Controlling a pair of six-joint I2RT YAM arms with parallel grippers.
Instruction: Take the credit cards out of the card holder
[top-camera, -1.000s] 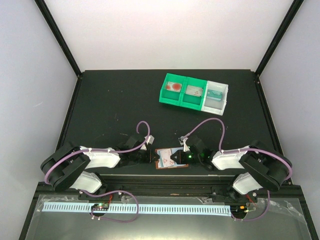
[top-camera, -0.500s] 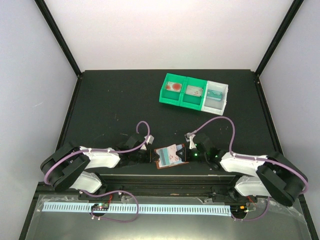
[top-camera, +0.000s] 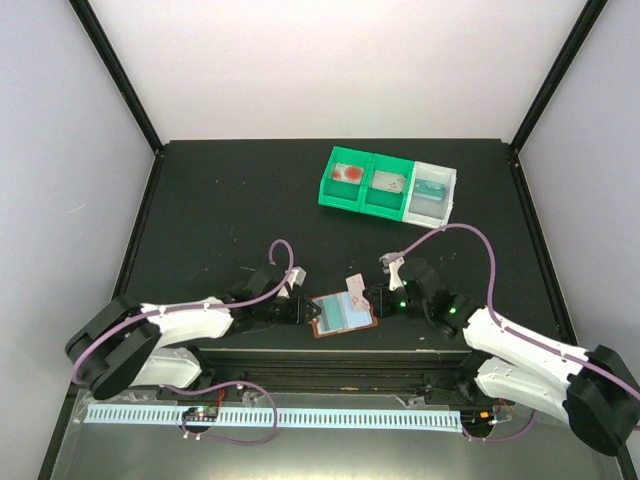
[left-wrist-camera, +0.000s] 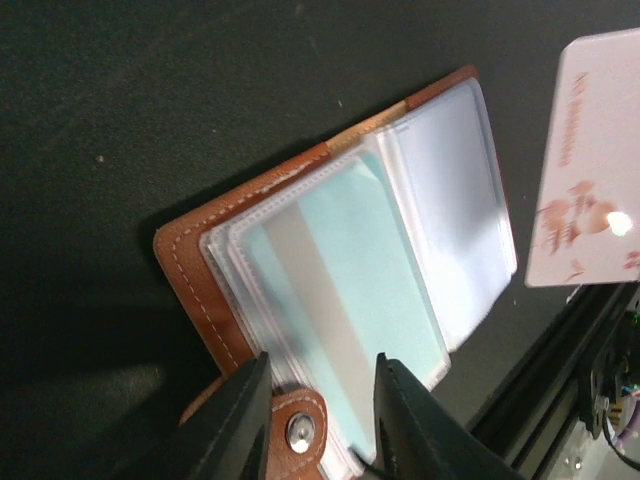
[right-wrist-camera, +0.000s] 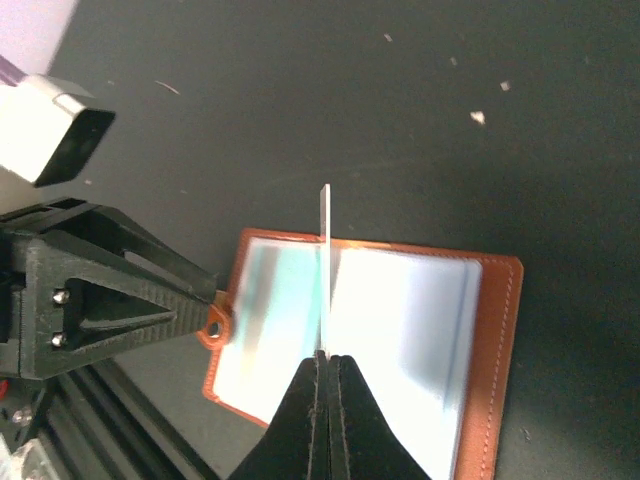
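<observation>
The reddish-brown card holder (top-camera: 317, 330) lies open near the table's front edge, between both arms. A pale blue credit card (left-wrist-camera: 340, 290) sits in its clear left sleeve. My left gripper (left-wrist-camera: 318, 405) is open, its jaws apart on either side of the holder's snap tab (left-wrist-camera: 295, 432) and sleeve edge. My right gripper (right-wrist-camera: 325, 358) is shut on a pinkish-white credit card (left-wrist-camera: 590, 170), seen edge-on in the right wrist view as the card (right-wrist-camera: 325, 260). That card hangs above the holder's middle fold, clear of the pockets. In the top view this card (top-camera: 354, 288) stands just left of the right gripper (top-camera: 368, 298).
Two green bins (top-camera: 365, 182) and a white bin (top-camera: 432, 192) stand in a row at the back right, each with something small inside. A black rail (top-camera: 330, 362) runs along the table's near edge, right below the holder.
The right gripper has drawn the pinkish-white card out of the holder and lifted it, leaving the pale blue card showing. The right arm has swung out rightwards. The left jaws have parted.
</observation>
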